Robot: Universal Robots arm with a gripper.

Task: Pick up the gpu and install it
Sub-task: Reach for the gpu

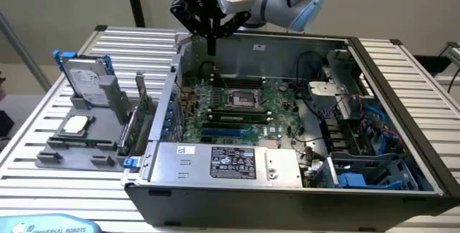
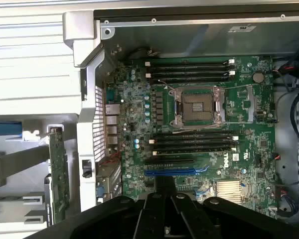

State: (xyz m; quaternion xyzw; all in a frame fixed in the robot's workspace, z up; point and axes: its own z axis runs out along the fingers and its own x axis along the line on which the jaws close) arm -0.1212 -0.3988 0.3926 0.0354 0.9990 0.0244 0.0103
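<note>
We saw the black metal claw [image 1: 211, 46] closed on nothing above the open grey computer case [image 1: 280, 51]. The thin green gpu card [image 1: 133, 129] stood outside it, on the exterior view's left.

gpu [image 2: 58, 174] in holder [image 1: 54, 157], beside case [image 1: 287, 203]

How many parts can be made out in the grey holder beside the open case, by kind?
Hard drive: 1
Processor chip: 1
gpu: 1
Total: 3, all in the grey holder.
</note>
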